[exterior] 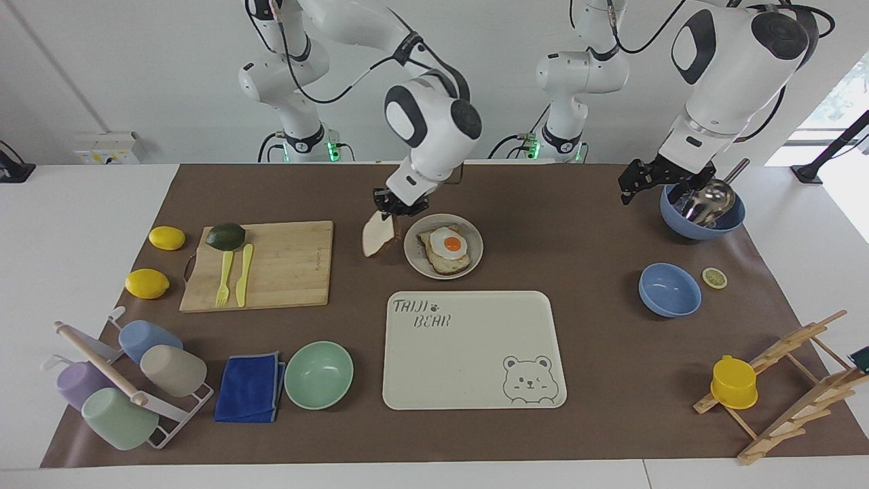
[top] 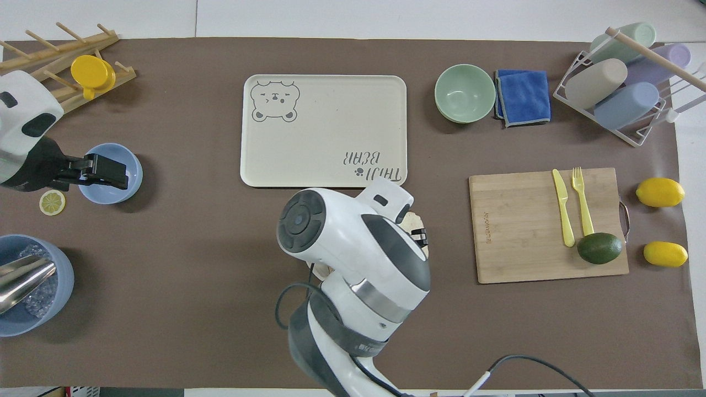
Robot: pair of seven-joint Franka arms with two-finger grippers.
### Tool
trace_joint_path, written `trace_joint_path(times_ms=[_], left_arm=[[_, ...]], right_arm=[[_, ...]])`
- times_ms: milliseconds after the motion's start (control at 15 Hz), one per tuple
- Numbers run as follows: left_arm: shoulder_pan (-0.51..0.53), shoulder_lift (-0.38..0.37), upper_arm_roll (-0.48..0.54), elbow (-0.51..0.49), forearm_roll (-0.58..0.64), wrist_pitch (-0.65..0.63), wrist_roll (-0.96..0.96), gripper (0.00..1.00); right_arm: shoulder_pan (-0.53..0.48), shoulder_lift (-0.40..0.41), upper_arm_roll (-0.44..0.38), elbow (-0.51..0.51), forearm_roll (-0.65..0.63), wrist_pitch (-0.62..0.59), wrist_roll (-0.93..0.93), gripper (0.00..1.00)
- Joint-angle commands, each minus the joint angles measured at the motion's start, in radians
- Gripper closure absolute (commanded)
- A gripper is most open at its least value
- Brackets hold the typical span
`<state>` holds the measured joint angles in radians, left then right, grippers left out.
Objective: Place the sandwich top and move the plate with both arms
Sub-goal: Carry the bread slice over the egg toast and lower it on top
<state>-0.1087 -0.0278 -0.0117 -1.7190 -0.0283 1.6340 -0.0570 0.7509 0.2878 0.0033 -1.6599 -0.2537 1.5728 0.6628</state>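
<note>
Right pincer [exterior: 392, 206], upper centre of frame, clamps hanging sandwich top [exterior: 378, 235] beside plate [exterior: 415, 258]; left pincer [exterior: 637, 180] waits, closure indiscernible.

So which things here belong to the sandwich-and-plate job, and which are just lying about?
In the job: sandwich top, hanging from the right gripper; plate; egg toast; waiting left gripper.
Lying about: cutting board, tray, green bowl, lemons.
</note>
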Motion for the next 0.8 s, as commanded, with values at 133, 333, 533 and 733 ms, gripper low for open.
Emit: trace_joint_path(times_ms=[133,333,533,733], left_arm=[[0.018,-0.017,-0.008,-0.007,-0.004,-0.003,0.006,0.0],[0.018,-0.017,-0.005,-0.007,-0.002,-0.002,0.006,0.0],[0.018,-0.017,-0.005,-0.007,0.001,0.0,0.006,0.0],[0.018,-0.017,-0.005,-0.007,0.004,0.0,0.006,0.0]], right_arm=[[0.031,0.07,0.003,0.068,0.044,0.053,0.095,1.0],[0.031,0.103,0.003,0.051,0.027,0.119,0.098,1.0],[0.038,0.12,0.004,0.052,0.031,0.18,0.125,1.0],[0.082,0.128,0.007,0.035,0.044,0.236,0.146,1.0]])
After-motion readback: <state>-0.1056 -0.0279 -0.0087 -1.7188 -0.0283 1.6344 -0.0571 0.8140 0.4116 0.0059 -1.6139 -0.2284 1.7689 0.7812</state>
